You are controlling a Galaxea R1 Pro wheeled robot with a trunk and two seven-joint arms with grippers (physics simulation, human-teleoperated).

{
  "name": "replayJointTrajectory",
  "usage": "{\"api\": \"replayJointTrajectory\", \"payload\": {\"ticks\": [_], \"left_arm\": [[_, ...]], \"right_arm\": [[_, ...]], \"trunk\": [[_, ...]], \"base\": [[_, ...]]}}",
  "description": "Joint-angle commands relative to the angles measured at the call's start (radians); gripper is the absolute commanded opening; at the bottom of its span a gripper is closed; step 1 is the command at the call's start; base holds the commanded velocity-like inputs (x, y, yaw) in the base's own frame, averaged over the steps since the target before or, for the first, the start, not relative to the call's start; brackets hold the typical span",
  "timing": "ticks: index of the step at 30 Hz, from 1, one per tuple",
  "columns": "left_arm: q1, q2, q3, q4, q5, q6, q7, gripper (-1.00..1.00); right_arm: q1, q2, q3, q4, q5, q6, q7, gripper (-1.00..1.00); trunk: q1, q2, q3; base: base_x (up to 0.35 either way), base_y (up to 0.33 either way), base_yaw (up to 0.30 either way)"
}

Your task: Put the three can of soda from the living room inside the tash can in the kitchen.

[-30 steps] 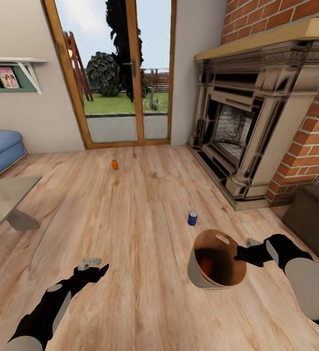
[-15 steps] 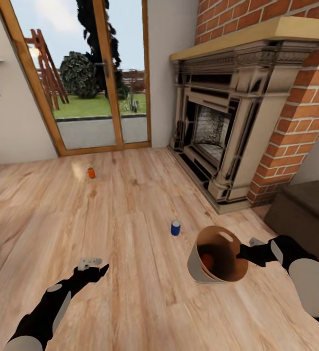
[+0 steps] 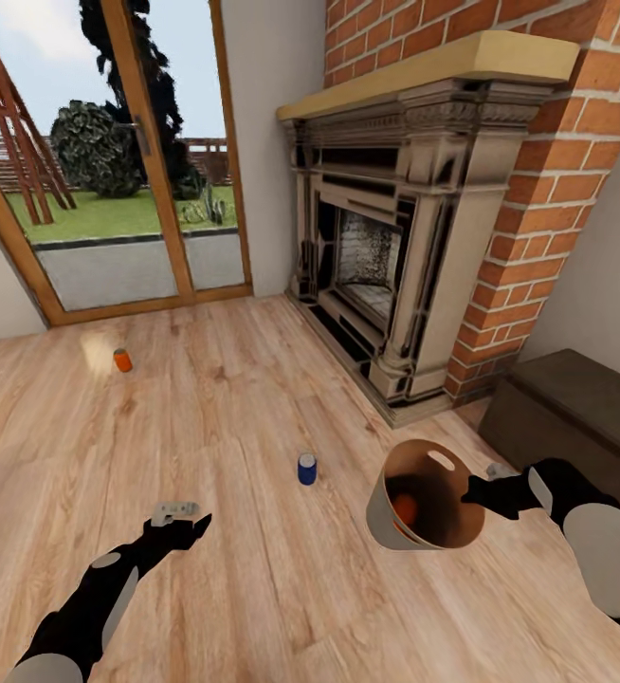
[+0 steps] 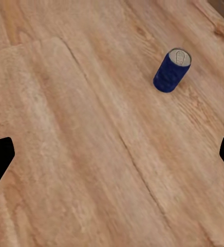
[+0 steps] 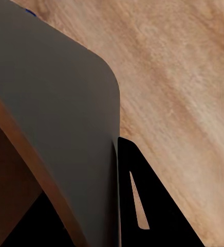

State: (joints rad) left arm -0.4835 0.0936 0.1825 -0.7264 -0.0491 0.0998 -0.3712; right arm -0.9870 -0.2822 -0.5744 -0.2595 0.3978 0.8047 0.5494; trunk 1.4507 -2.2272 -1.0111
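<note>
Bright, even daylight comes in through the glass doors (image 3: 111,171), leaving a pale glare patch on the wood floor (image 3: 253,569) by the orange can (image 3: 122,360). Shadows are faint. The head view bends straight lines near its edges. The right wrist view is dark and soft close to the trash can (image 5: 55,118).

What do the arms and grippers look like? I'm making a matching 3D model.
Both arms have glossy black segments alternating with rounded light grey shells. The left gripper ends in black fingers with a pale grey piece behind them; the right gripper shows the same. No cables or markings are visible.
</note>
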Motion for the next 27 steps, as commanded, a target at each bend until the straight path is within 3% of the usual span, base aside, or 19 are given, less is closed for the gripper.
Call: {"api": "replayJointTrajectory", "payload": {"ticks": [1,16,27], "left_arm": [[0.000,0.000,0.000,0.000,0.000,0.000,0.000,1.00],[0.000,0.000,0.000,0.000,0.000,0.000,0.000,1.00],[0.000,0.000,0.000,0.000,0.000,0.000,0.000,1.00]], "right_arm": [[-0.001,0.000,-0.010,0.000,-0.028,0.008,0.007,-1.00],[-0.001,0.000,-0.010,0.000,-0.028,0.008,0.007,-1.00],[0.000,0.000,-0.009,0.000,-0.027,0.008,0.007,-1.00]], "trunk": [[0.000,0.000,0.001],[0.000,0.000,0.008],[0.000,0.000,-0.002]], "base": [[0.324,-0.002,-0.252],[0.324,0.000,-0.248],[0.324,0.000,-0.030]]}}
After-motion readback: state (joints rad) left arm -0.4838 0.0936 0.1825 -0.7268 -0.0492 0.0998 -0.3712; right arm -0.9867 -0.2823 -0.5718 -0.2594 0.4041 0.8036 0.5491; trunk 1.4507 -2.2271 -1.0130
